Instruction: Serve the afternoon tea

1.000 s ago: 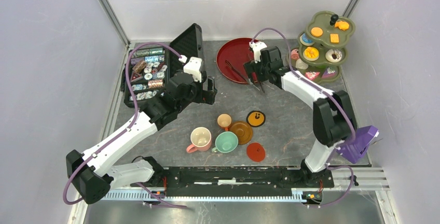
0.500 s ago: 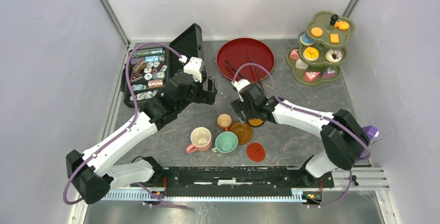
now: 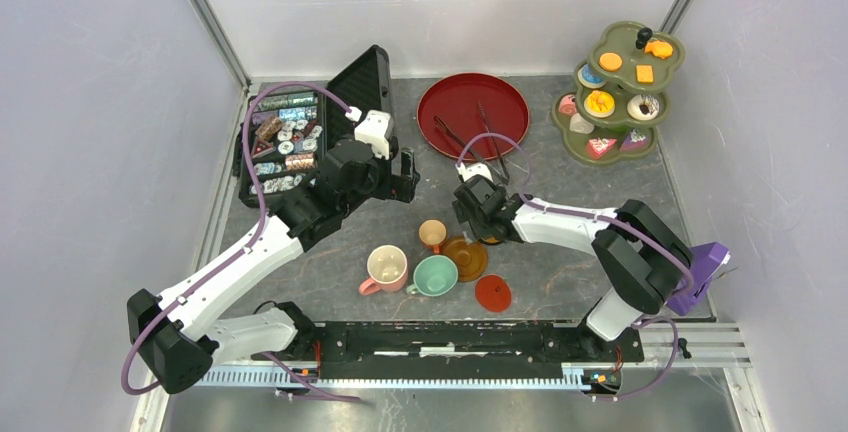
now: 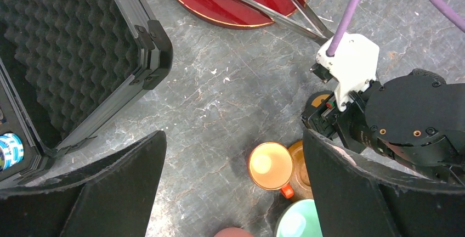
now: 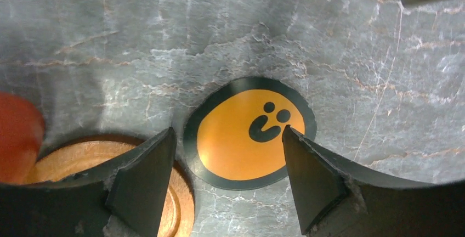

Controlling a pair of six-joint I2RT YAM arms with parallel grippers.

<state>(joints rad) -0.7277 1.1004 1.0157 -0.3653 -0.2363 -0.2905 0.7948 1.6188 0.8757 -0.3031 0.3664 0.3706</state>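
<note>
tongs (image 4: 263, 7) on red tray (image 4: 241, 15); orange cup (image 4: 270, 165) nxt to brown saucer (image 4: 296, 163)

1. Top view: can't see smiley saucer (image 5: 249, 133), just right of small orange cup (image 3: 432, 233); covered by right gripper (image 3: 486, 222). Right wrist view: lower right edge tucked behind right finger.
2. Right wrist view: only part of brown saucer (image 5: 82, 165), just beside cup; rest lost behind one finger & bottom edge. Cup itself only a blurred orange blob, cut at left edge.
3. Left wrist view: only slivers of mint cup (image 4: 296, 223) & pink cup (image 4: 233, 232), near side of cup, chopped by bottom edge.
4. Same view: lose far part of red tray (image 4: 219, 6) & tongs (image 4: 257, 6), beyond cup, at top edge.
5. Top view: can't ID small bits (image 3: 285, 142) in black case (image 3: 362, 77), far left of cup, nor pastries (image 3: 600, 103) on tiered stand (image 3: 565, 134), far right. Too small.
</note>
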